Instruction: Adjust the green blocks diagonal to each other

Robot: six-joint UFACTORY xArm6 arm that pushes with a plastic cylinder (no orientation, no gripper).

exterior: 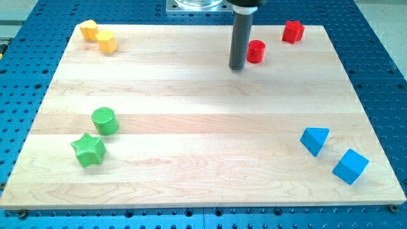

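A green cylinder [105,121] stands near the view's left edge of the wooden board [203,108]. A green star [88,150] lies just below and a little left of it, nearly touching. My tip [237,67] is in the upper middle of the board, far to the upper right of both green blocks. It stands just left of a red cylinder [256,51], close to it but apart.
A red star-like block [292,31] lies at the top right. Two yellow blocks [88,29] [106,42] sit together at the top left. A blue triangle [315,140] and a blue cube [350,166] lie at the bottom right.
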